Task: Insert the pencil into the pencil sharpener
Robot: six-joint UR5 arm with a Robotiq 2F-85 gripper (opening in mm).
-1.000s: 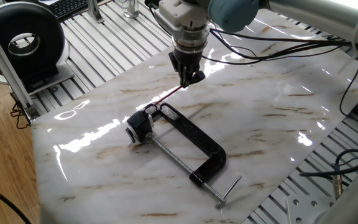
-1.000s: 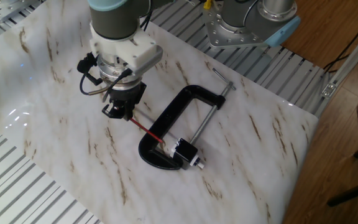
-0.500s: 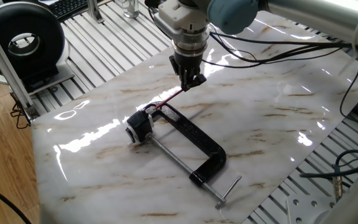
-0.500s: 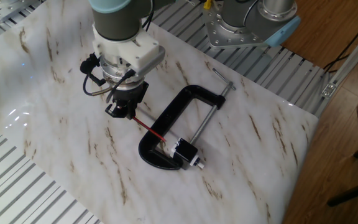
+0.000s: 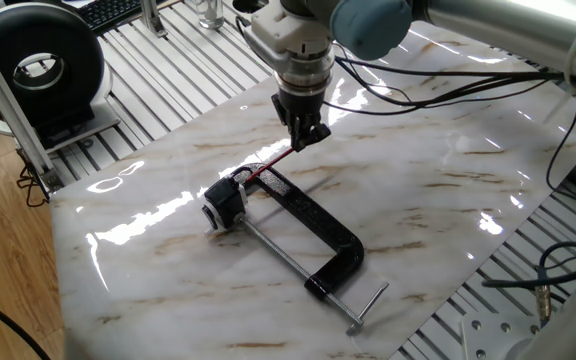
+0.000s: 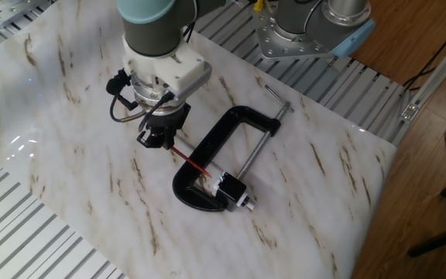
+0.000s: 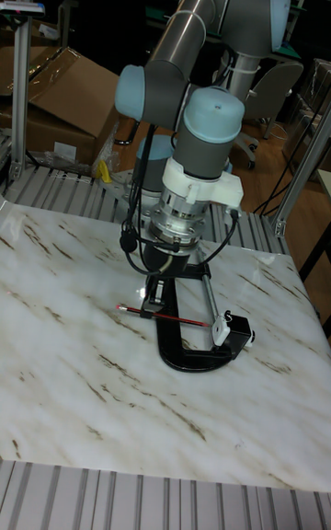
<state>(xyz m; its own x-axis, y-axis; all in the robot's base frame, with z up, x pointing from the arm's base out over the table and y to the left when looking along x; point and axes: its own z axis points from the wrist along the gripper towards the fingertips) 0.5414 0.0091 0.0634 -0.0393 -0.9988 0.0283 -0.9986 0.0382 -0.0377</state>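
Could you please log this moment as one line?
gripper: shut on thin red pencil | tip: short of small black sharpener | insertion: pending

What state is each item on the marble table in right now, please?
gripper: shut on the pencil's rear end, above the table.
pencil: held tilted, tip low near the sharpener; insertion not clear.
pencil sharpener: sitting at the clamp's screw end.
clamp: lying flat on the marble.

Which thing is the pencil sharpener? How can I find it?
Find the big black C-shaped metal clamp lying on the marble-patterned table. At the end nearest the thin red pencil sits a small boxy black pencil sharpener with a pale face. It is far smaller than the clamp and blocky, not curved.
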